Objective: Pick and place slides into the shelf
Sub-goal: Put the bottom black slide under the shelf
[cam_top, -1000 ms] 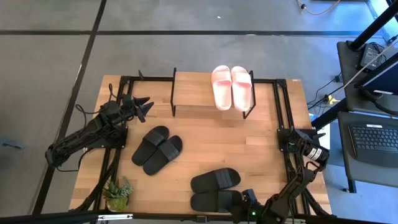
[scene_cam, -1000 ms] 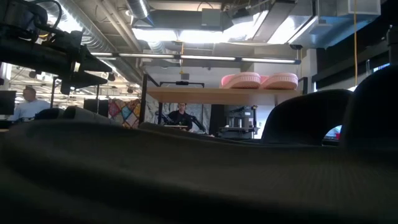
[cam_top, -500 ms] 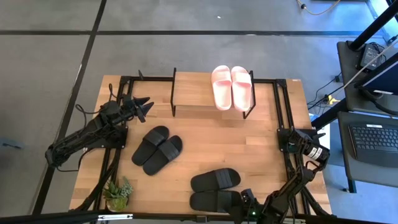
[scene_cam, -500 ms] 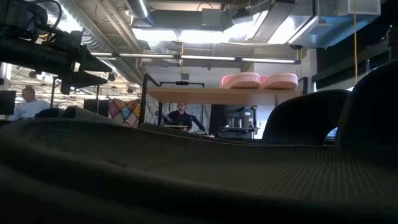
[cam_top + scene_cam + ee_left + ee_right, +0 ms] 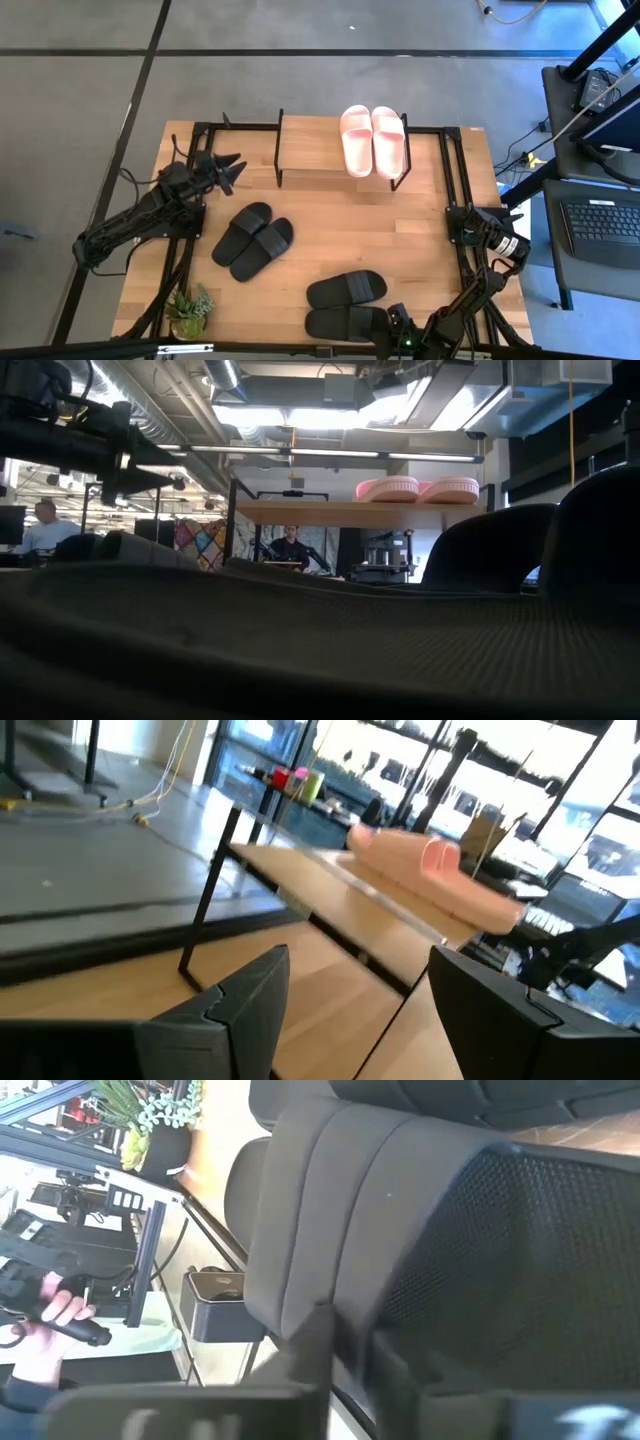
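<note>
The shelf stands at the table's far edge, and a pale pink pair of slides lies on the right part of its top board. One black pair rests on the table left of centre. A second black pair lies near the front edge: a farther slide and a nearer one. My right gripper is at the nearer slide's right end and is shut on it. My left gripper hangs open at the far left, level, pointing at the shelf. My right gripper has the nearer black slide at its end toward the table's right. Its fingers stand close together against the slide's edge, below the wide strap. They slant down from the near right. The slide lies flat on the table.
A small potted plant stands at the near left corner. Black frame rails run along the table's left and right sides. The shelf's left part is bare wood. People show in the room beyond, one a hand in the right wrist view.
In the low view the black slide filling the foreground has shifted slightly. My left gripper has risen slightly, and my right gripper has closed.
</note>
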Robot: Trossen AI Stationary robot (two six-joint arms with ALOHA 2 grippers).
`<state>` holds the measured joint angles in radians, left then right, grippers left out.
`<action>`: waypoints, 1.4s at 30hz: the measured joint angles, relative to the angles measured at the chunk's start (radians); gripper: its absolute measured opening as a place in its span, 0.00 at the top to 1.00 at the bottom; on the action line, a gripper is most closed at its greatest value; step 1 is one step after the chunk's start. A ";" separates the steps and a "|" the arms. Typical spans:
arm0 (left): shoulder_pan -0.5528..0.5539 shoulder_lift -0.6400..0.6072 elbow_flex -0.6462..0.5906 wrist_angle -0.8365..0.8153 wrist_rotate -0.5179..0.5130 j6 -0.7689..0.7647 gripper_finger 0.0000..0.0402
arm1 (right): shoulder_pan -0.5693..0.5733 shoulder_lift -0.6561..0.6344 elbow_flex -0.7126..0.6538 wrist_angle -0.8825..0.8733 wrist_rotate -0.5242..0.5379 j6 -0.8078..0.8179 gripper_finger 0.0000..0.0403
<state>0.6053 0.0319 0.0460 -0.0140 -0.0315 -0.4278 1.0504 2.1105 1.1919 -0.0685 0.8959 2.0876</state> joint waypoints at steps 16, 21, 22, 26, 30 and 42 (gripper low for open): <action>-0.002 0.000 0.001 0.379 0.270 0.281 0.43 | 0.015 -0.168 -0.005 -0.118 -0.017 -0.110 0.97; -0.037 0.000 0.001 0.461 0.323 0.392 0.43 | 0.014 -0.345 -0.005 -0.287 -0.014 -0.164 0.97; -0.049 0.000 0.001 0.481 0.325 0.423 0.43 | 0.014 -0.383 -0.005 -0.322 -0.013 -0.187 0.97; -0.112 0.000 0.028 0.495 0.314 0.534 0.43 | -0.006 -0.535 -0.005 -0.418 -0.013 -0.287 0.97; -0.176 0.018 0.100 0.463 0.281 0.664 0.43 | -0.047 -0.677 -0.003 -0.465 -0.009 -0.423 0.97; -0.379 0.352 0.356 0.119 0.031 1.065 0.43 | -0.250 -0.954 -0.002 -0.462 -0.262 -0.847 0.97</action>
<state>0.2260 0.3835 0.4017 0.1053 -0.0004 0.6369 0.8008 1.1569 1.1900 -0.5303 0.6343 1.2410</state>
